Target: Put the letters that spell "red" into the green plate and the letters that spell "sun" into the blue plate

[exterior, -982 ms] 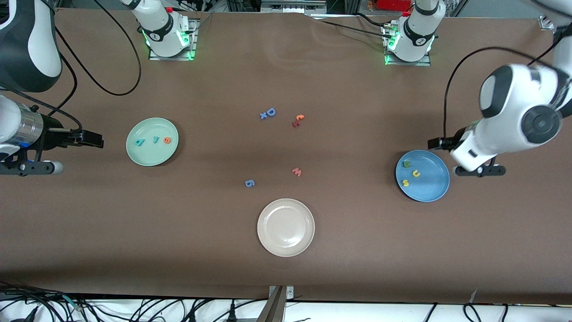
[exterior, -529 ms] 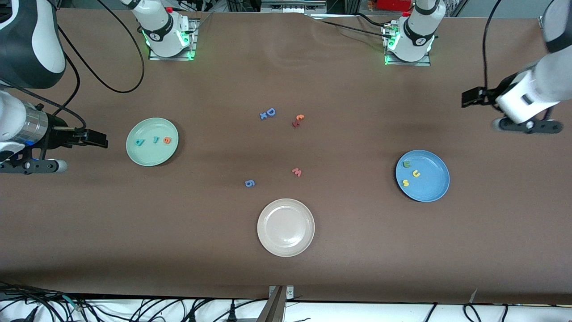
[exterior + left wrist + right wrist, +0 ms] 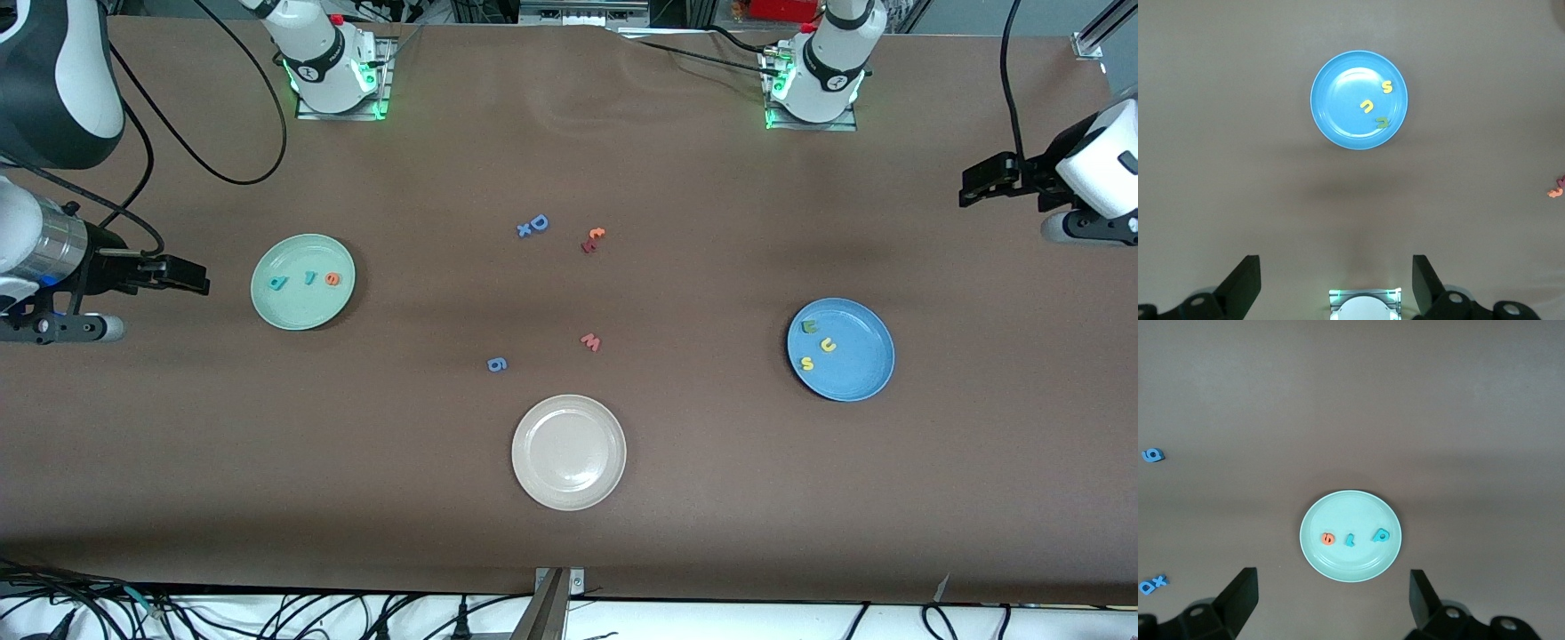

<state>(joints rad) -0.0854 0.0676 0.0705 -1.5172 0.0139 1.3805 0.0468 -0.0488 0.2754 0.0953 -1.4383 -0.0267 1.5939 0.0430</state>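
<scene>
Brown table (image 3: 711,498), "red" letters (image 3: 308,279) in green plate (image 3: 302,311), "sun" letters (image 3: 818,345) in blue plate (image 3: 858,369)

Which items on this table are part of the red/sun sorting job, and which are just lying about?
Part of the job:
- green plate, holding teal d, teal r, orange e
- blue plate, holding green n, yellow u, yellow s

Lying about:
- beige plate
- blue D and x
- red and orange letter pair
- red w
- blue g
</scene>
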